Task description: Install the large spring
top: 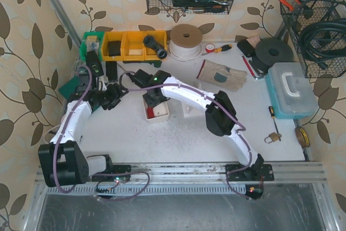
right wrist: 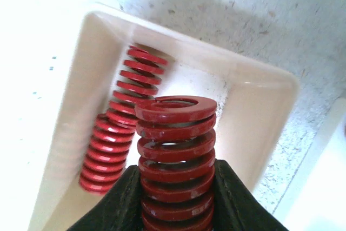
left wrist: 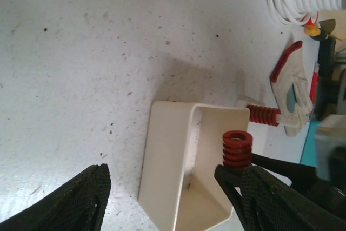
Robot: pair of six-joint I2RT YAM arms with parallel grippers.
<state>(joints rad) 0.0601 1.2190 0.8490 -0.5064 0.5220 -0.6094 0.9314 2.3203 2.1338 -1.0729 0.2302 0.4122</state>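
The large spring (right wrist: 175, 155), red with thick coils, stands upright between the fingers of my right gripper (right wrist: 175, 187), which is shut on its lower coils. It hangs over the cream tray (right wrist: 259, 87), where two more red springs lie. The left wrist view shows the same held spring (left wrist: 237, 149) above the tray (left wrist: 173, 160). Past the tray, another red spring (left wrist: 263, 115) sits on a white post. My left gripper (left wrist: 173, 204) is open, facing the tray from the left, nothing in it. From above, the right gripper (top: 153, 97) is over the tray (top: 162, 116) and the left gripper (top: 114, 97) is a little apart.
Yellow bins (top: 127, 44) and a roll of white cord (top: 185, 41) stand at the back. Work gloves (top: 221, 74) lie right of centre. A blue case (top: 289, 90), black discs (top: 273, 52) and a padlock (top: 272, 137) are on the right. Wire baskets hang on the walls.
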